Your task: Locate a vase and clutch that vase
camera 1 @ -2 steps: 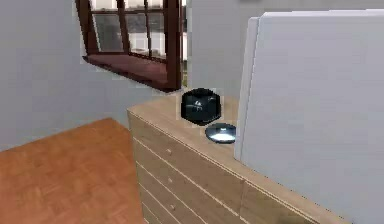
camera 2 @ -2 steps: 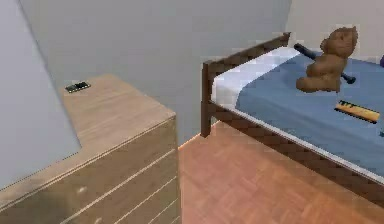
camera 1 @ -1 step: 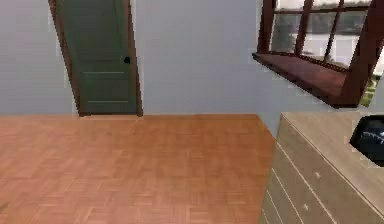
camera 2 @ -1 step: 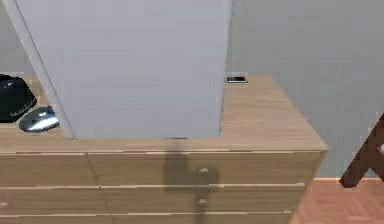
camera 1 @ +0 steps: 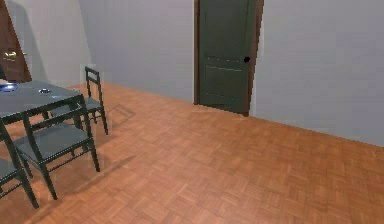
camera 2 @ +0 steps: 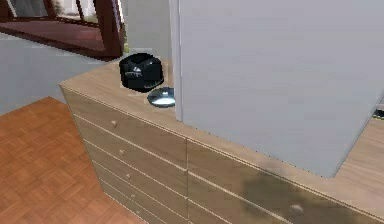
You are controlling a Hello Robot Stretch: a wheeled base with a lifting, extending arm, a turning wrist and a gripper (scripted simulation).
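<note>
Several dark slat-back chairs (camera 1: 58, 140) stand at the dark surface (camera 1: 40, 100) on the forward view's left edge, leaving the parquet wood floor (camera 1: 220, 170) open up to the panelled dark door (camera 1: 225, 55). On the arm side view's light wooden dresser (camera 2: 130, 140), a glossy black rounded object (camera 2: 140, 72) sits just beside a flat grey disc (camera 2: 161, 97). Whether it is the vase cannot be told, nor can the state of the jaws.

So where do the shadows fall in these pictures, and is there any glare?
Forward view: even light, but a bright glint on the table at the left edge; the chairs cast faint shadows on the wood floor. Arm side view: a dark shadow lies across the lower-right drawer fronts of the dresser, and the small disc beside the black object looks pale and shiny.
</note>
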